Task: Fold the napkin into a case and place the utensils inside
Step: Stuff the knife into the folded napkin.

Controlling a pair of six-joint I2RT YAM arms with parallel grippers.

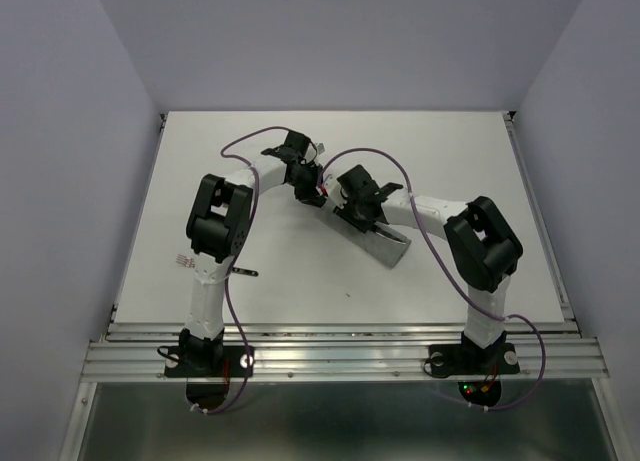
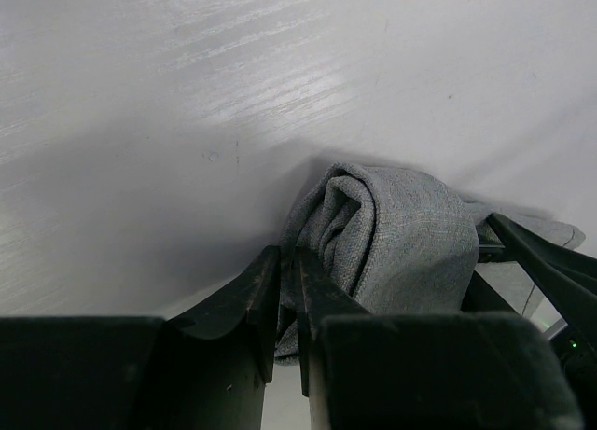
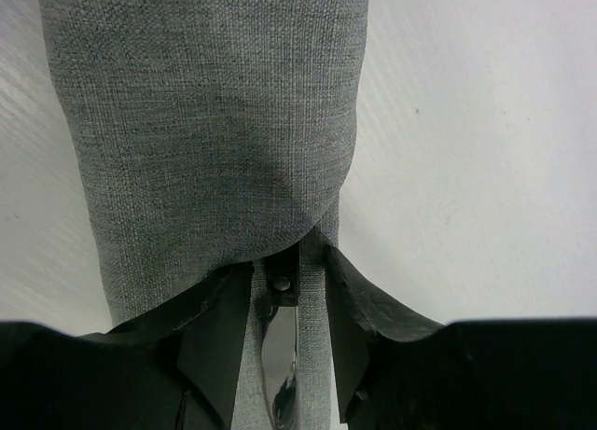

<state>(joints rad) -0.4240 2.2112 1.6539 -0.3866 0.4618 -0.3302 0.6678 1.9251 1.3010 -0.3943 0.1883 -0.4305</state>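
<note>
The case was matt grey woven cloth, coarse-textured. The desk was white, smooth, faintly streaked. The right hand had matt black fingers; the utensil was glossy metal.

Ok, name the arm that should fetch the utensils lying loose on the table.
Left, probably. The loose utensils lie right beside the left arm, across the table from the right gripper. But the left gripper is pinching the case, so it must let go first.
</note>
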